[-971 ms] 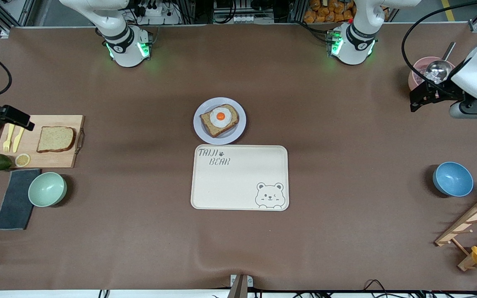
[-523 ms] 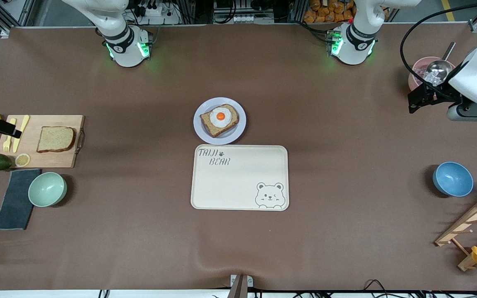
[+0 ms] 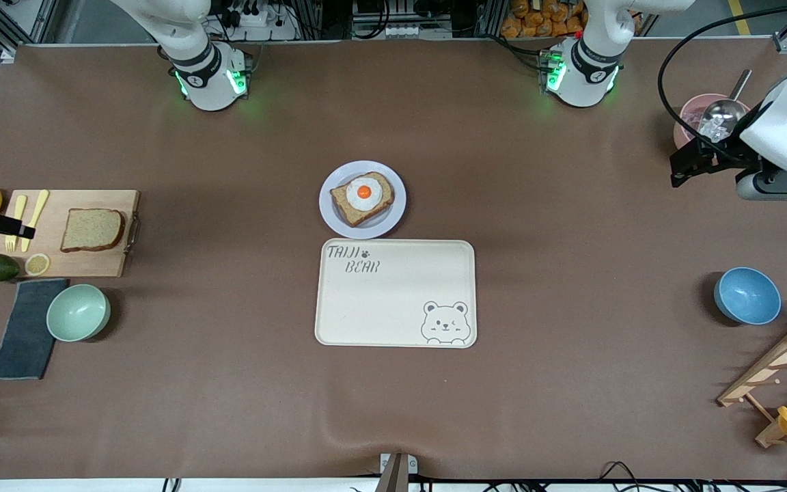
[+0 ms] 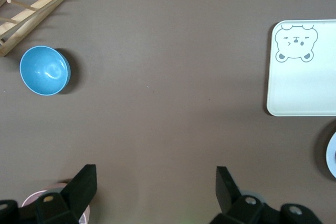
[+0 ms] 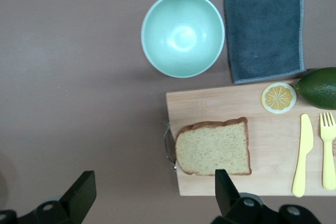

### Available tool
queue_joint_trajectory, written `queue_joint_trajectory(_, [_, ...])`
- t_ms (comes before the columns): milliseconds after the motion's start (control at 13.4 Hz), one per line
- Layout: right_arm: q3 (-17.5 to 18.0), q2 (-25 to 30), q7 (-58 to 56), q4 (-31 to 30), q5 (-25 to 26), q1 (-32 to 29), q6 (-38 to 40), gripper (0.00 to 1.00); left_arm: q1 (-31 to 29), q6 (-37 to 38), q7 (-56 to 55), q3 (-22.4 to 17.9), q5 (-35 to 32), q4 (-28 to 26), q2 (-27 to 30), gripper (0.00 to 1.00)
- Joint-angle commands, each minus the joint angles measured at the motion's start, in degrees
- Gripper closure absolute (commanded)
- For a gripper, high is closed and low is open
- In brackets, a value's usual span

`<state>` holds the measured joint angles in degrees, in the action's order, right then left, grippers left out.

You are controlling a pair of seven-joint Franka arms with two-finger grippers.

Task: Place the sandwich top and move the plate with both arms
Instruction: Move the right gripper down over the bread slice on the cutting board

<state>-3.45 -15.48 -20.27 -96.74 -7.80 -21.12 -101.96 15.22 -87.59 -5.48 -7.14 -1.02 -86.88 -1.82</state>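
We see wide bare brown table cover between the wooden cutting board [image 3: 93, 263] at the right arm's end and the plate [image 3: 395, 212] at the middle. Nothing stands along that stretch. There is equally open cover from the plate toward the left arm's end, as far as the blue bowl [image 3: 747, 295] and the slatted wooden rack [image 3: 776, 376].

The sandwich top [image 3: 91, 229] lies flat on the cutting board, a squarish wholemeal slice with a darker crust. It sits beside a yellow plastic knife [image 3: 31, 220] and fork [image 3: 15, 223]. A mint-green bowl [image 3: 78, 312] and a grey cloth [image 3: 24, 328] lie nearer to the camera than the board.

The plate is round, flat and pale lavender, and carries a bread slice topped with a fried egg [image 3: 363, 198]. Its nearer rim sits just beside the farther edge of the cream rectangular tray [image 3: 393, 301] with the bear drawing.

The right gripper [image 5: 152, 195] hangs high over the right arm's end of the table, by the board, pointing down. Its black fingers [image 5: 80, 190] are spread wide with nothing between them.

The left gripper [image 4: 155, 190] is up over the left arm's end, beside a pink bowl [image 3: 691, 116] holding a metal scoop. Its fingers are likewise apart and empty.
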Motion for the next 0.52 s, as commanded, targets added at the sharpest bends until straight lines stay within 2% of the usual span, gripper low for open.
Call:
queue_joint_trajectory(0, [0.90,-5.06,-7.47,0.68,-3.35,-4.97,-1.66,0.00,0.07,-0.30,-0.76,-0.07,0.84,0.22,0.06,0.00])
queue_joint_trajectory(448, [0.90,-10.79,-12.85,0.24,-4.50,-8.67,-5.09,0.00,0.25,-1.01,-0.76,-0.07,1.54,0.40,-0.11,0.00])
